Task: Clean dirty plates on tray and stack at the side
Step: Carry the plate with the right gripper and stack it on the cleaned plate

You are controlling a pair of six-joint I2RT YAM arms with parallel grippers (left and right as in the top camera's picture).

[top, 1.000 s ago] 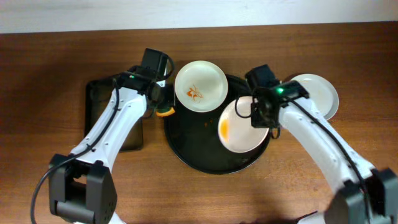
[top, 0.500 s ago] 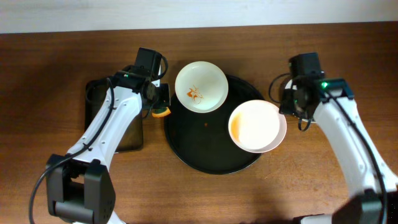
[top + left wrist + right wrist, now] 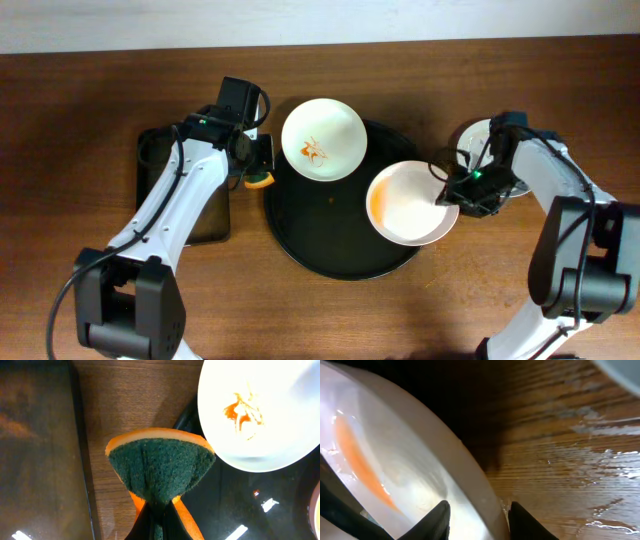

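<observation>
Orange-smeared far plate (image 3: 323, 139) and near plate (image 3: 410, 205) sit uncleaned on your tray (image 3: 320, 228); third plate (image 3: 476, 135) lies right. Left gripper (image 3: 159, 521) clamps sponge (image 3: 160, 467); right gripper's (image 3: 479, 519) hold cannot be told.

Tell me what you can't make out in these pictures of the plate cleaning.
- Third plate: overhead view, the right arm covers most of it, so clean or smeared cannot be told.
- Right fingers: right wrist view, cut off by the bottom edge. They straddle the nearer plate at its rim; whether they pinch it is unclear.
- Left fingers: left wrist view, cut off by the bottom edge.
</observation>
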